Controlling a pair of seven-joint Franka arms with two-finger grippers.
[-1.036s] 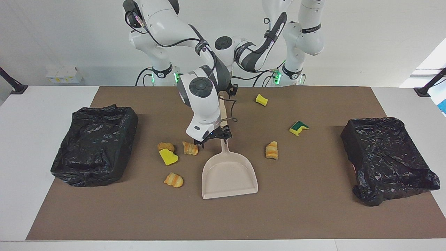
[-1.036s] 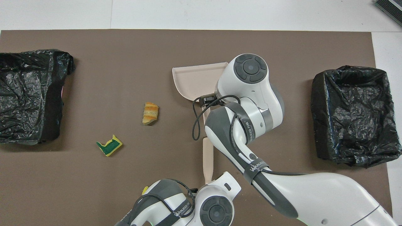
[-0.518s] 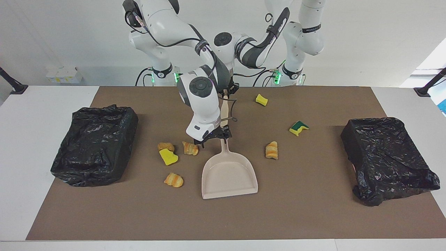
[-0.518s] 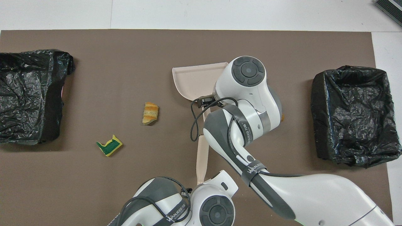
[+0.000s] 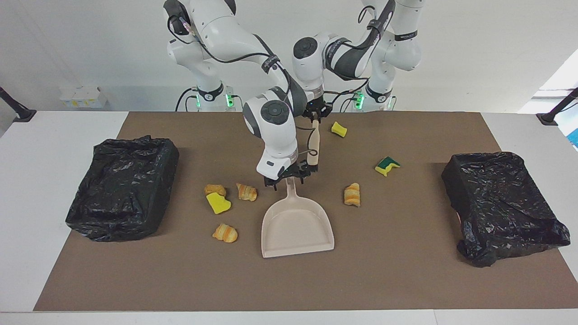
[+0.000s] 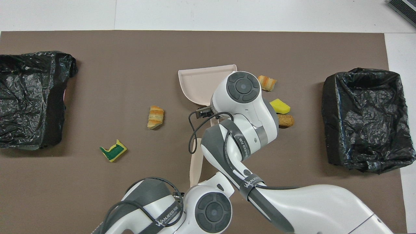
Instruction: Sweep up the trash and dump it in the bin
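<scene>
We see a brown rectangular mat (image 5: 406, 280) covering the white table (image 5: 49, 135). On the ledge past that table's edge, at the right arm's end, sit small white boxes (image 5: 81, 96).

The dustpan (image 5: 297, 223) looks like smooth, matt beige plastic. Under it the mat (image 5: 280, 284) is flat brown and matt. Both bins (image 5: 122, 187) off its two sides wear crinkled glossy black plastic bags. Beside the pan, sponge bits (image 5: 218, 203) look porous; pastry pieces (image 5: 352, 194) look ridged.
</scene>
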